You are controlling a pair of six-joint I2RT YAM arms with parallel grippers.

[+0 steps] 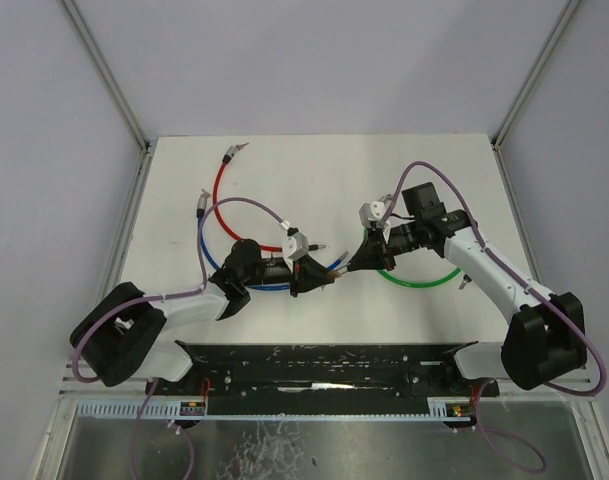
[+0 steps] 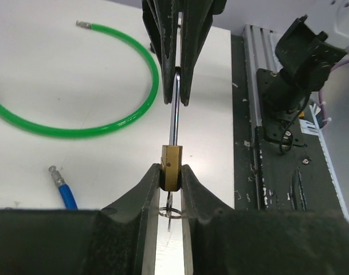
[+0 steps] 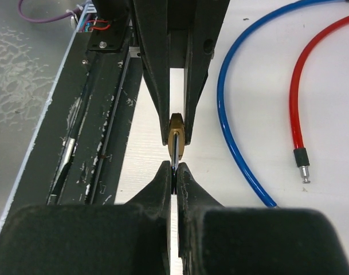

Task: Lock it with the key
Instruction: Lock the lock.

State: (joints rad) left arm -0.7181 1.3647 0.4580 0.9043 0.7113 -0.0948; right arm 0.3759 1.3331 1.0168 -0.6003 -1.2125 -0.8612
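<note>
You see the left claw point(image 2: 172, 176) nearly closed on the padlock point(image 2: 172, 159) body, btw its fingertips. Long axis runs straight ahead of it; the shackle point(image 2: 174, 117) points into the right claw point(image 3: 173, 172), clamped tight on it.

White-shelled arms point(image 1: 489, 272) with black joints, black bases, looping purple cables point(image 1: 242, 200) and black tapered end effector fingers point(image 2: 148, 195).

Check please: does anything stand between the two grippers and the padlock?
Nothing visible does. The left gripper clamps the padlock's brass body, and the right gripper pinches its shackle. The green cable lies off to the side.
</note>
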